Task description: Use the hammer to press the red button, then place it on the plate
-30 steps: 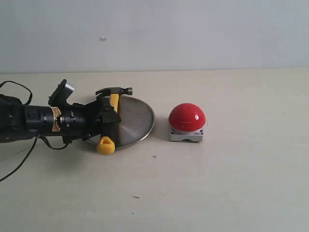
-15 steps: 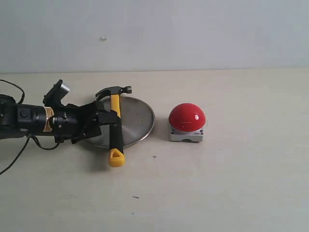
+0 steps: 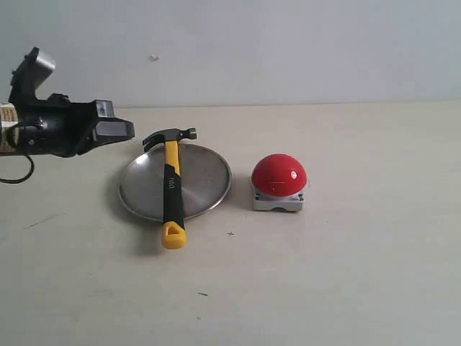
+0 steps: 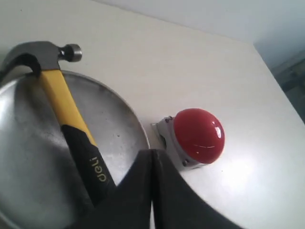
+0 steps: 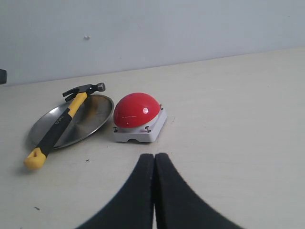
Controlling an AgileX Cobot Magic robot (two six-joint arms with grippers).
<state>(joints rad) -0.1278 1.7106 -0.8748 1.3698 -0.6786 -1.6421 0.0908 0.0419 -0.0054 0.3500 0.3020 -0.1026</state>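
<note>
The hammer (image 3: 171, 186) lies across the silver plate (image 3: 205, 180), dark head over the far rim, yellow looped end past the near rim on the table. Both also show in the left wrist view as the hammer (image 4: 71, 126) on the plate (image 4: 28, 157), and in the right wrist view as the hammer (image 5: 59, 121) on the plate (image 5: 90, 117). The red button (image 3: 279, 175) (image 4: 198, 134) (image 5: 137, 109) stands just right of the plate. My left gripper (image 3: 122, 130) (image 4: 152, 153) is shut and empty, raised up and left of the plate. My right gripper (image 5: 155, 156) is shut, empty, well short of the button; the exterior view does not show it.
The pale table (image 3: 346, 274) runs back to a plain light wall (image 3: 288, 50). A black cable (image 3: 14, 178) trails from the left arm at the left edge. Small dark specks (image 3: 202, 293) mark the table near the front.
My left gripper let go of the hammer handle, shut, and pulled back up and left. The hammer now rests alone across the plate.
</note>
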